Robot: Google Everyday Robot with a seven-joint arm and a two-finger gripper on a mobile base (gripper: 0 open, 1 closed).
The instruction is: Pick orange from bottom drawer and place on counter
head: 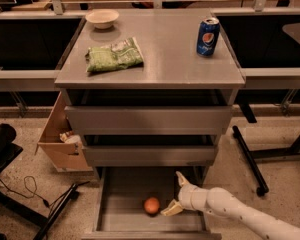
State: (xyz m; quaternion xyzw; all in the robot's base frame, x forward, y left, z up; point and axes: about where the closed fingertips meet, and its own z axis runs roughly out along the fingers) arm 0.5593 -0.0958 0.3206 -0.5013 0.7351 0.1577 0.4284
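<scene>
The orange lies in the open bottom drawer, near the middle of its grey tray. My gripper reaches in from the lower right on a white arm and sits just right of the orange, a small gap apart. Its two pale fingers are spread: one fingertip points up toward the drawer above, the other points down-left close to the fruit. It holds nothing. The counter is the grey metal top of the cabinet.
On the counter are a pale bowl, a green bag and a blue soda can. Two shut drawers are above the open one. A cardboard box stands left of the cabinet; cables and dark table legs lie on the floor.
</scene>
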